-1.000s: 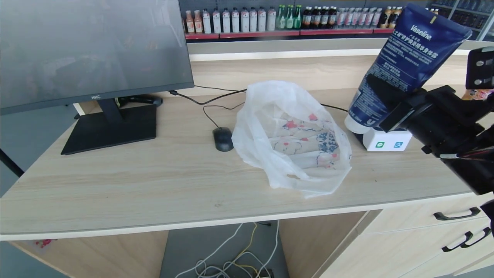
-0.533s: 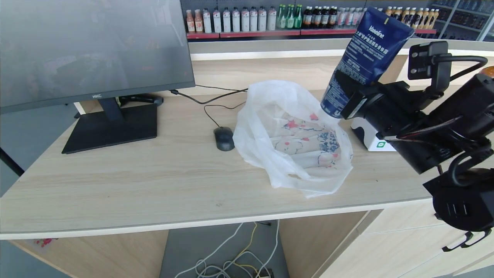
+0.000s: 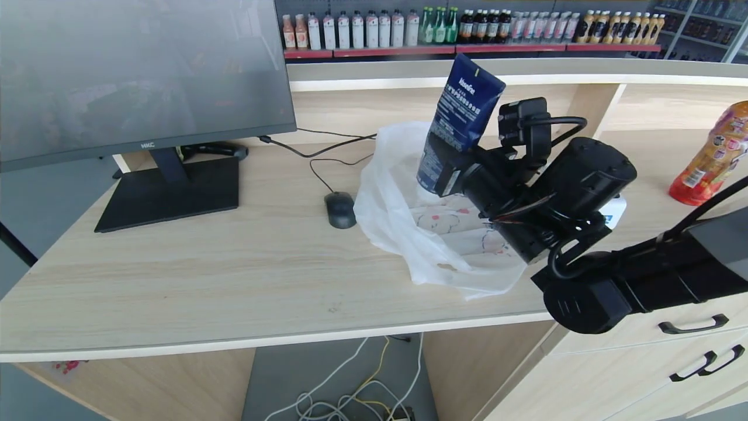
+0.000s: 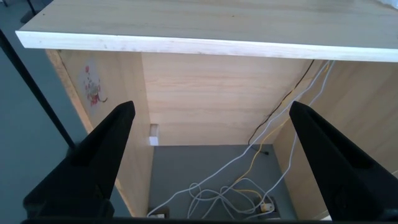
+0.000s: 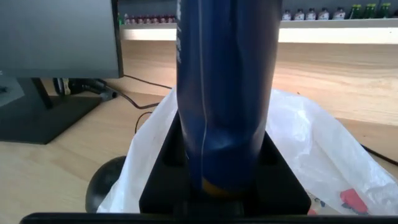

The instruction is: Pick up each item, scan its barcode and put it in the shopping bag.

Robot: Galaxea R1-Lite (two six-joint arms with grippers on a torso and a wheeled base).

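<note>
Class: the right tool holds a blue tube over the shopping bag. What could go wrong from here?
1. The shopping bag lies slumped, so the blue tube may land on its film, not inside.
2. The right tool grips the tube near its lower end; the tall part might topple on release.

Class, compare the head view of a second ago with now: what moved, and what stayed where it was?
The right claw, shut on the blue tube throughout, swung it toward the robot's left, from the right side of the counter to above the shopping bag. The bag, mouse and monitor stayed put.
</note>
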